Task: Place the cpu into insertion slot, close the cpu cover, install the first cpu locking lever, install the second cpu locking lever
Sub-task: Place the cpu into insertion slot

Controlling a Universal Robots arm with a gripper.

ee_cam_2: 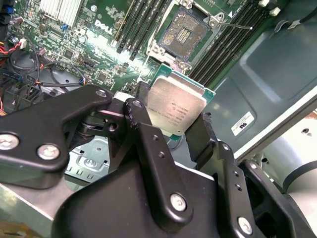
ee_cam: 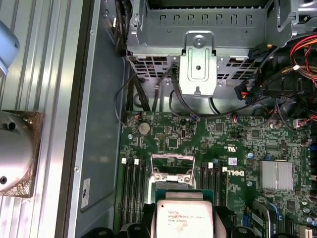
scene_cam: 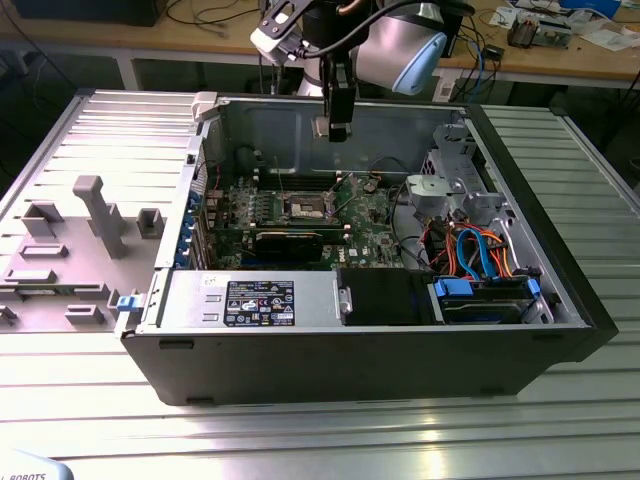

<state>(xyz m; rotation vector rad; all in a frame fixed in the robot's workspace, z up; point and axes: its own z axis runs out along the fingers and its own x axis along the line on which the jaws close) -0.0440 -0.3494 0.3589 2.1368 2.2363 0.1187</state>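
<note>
My gripper is shut on the cpu, a flat square silver-topped chip pinched between two black fingers. In the exterior view the gripper hangs above the open computer case, well above the motherboard. The insertion slot lies open below, its brownish-gold contact field bare inside a silver rim; the exterior view has it mid-board. In the first wrist view the cpu hovers just in front of the cpu cover, a silver frame standing raised. A thin locking lever sticks out beside the slot.
Black memory slots flank the socket on both sides. A long black graphics card lies in front of it. A metal drive cage and cable bundles fill the case's right. A grey fixture stands on the table at the left.
</note>
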